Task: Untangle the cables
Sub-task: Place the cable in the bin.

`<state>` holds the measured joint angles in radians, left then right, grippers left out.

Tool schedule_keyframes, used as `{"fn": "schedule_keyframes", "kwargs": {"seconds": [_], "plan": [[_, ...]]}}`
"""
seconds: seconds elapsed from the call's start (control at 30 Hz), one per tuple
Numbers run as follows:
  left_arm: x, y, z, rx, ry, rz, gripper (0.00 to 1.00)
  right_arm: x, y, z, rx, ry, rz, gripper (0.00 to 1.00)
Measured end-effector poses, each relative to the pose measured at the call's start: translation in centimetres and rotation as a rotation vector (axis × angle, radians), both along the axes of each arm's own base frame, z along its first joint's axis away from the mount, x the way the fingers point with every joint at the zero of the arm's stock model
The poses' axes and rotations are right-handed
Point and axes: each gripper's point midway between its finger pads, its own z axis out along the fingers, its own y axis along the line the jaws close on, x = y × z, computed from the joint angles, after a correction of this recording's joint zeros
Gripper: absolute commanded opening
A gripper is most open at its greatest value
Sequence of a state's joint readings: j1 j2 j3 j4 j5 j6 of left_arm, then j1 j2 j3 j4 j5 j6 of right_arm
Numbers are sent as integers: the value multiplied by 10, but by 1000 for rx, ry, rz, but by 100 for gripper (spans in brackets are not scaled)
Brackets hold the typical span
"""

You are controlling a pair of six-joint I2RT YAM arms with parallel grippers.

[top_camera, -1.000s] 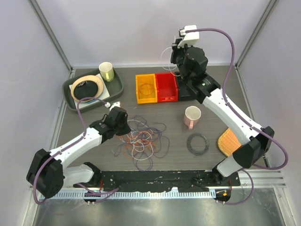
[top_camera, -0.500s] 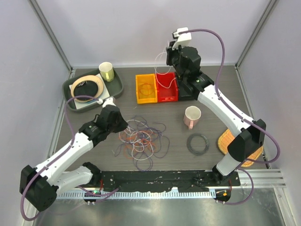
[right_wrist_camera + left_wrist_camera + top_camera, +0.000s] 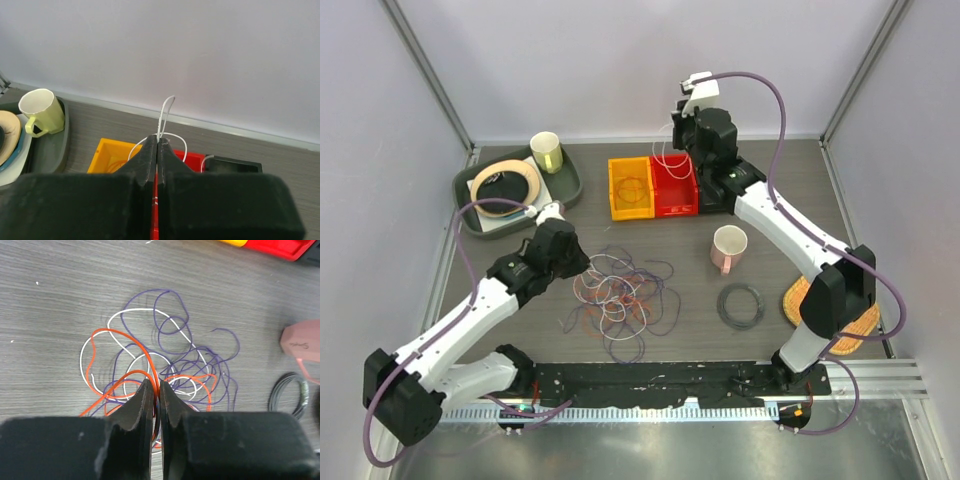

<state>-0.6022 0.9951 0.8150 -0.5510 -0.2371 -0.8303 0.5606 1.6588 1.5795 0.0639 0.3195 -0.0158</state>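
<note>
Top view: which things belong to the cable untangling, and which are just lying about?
Job: cable tangle; white cable in right gripper; likely yellow bin, red bin.
Lying about: pink mug; black cord ring; tray; pale mug; woven mat.

1. The left arm (image 3: 470, 310) reaches forward and inward from its base, elbow low.
2. The left tool (image 3: 156, 385) points downward, its jaws a thin slit apart.
3. The right arm (image 3: 785, 230) stretches far back, wrist raised.
4. The right tool (image 3: 157, 140) has its jaws pressed together, pinching a white cable (image 3: 167, 107).
</note>
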Motion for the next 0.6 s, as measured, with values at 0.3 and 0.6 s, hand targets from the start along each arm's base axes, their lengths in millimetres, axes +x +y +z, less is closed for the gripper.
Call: {"fn": "schedule_keyframes", "kwargs": {"seconds": [0.3,0.6], "plan": [[1,-9,-34,42,106,-33,41,18,-15,-54,2,83,-49,1],[0,-13,-45,60,138,-68,98,44,-19,-125,34,224,-78,1]]}}
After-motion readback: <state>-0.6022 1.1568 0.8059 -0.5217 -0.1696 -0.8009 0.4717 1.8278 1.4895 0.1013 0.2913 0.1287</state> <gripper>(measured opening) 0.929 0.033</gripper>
